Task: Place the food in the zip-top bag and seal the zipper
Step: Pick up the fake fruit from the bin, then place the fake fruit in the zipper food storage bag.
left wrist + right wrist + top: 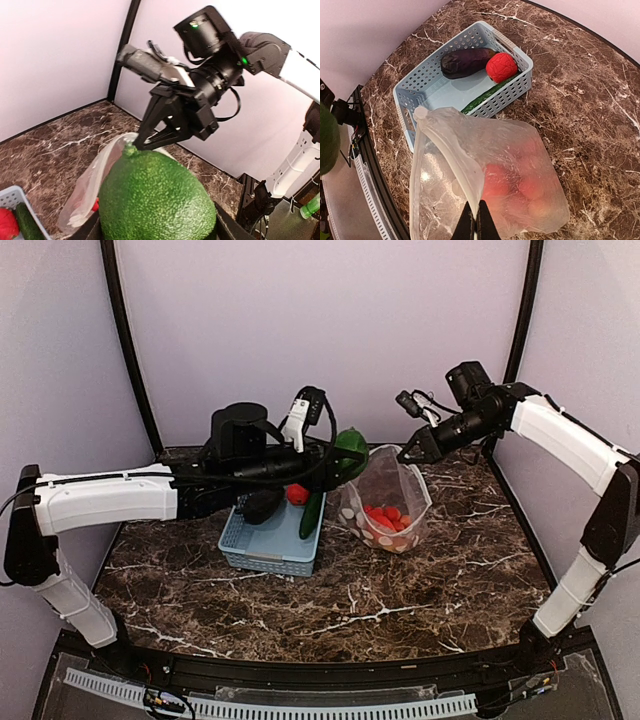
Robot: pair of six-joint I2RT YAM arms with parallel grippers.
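In the top view the zip-top bag [388, 502] stands on the dark marbled surface [450, 585] at 3 o'clock of the light-blue basket [270, 540], just beside it. Its mouth points up and is held open. The bunch of red cherry tomatoes [385, 518] lies inside at the bottom.

The right gripper [408, 453] comes in from 2 o'clock and is closed on the bag's upper edge at its 12 o'clock side. The right wrist view shows both fingertips [475, 222] pressed together on the plastic. In that view the zipper [451, 150] runs as a whitish strip along the near lip, unsealed, up to a small white knob at the corner that may be the slider.

The left gripper [345, 452] reaches across from 9 o'clock and clamps the green pepper [352, 443]. It holds the pepper in the air at about 10 o'clock of the bag's mouth, over the gap between basket and bag. In the left wrist view the pebbly pepper [157, 195] fills the lower frame and hides most of the fingers. The right gripper pinches the bag's rim just beyond its tip.

Three pieces lie in the basket. The dark purple eggplant [465, 61] is toward the wall far from the bag. The round red piece [501, 66] touches the eggplant's end. The cucumber [487, 95] lies along the wall nearest the bag.
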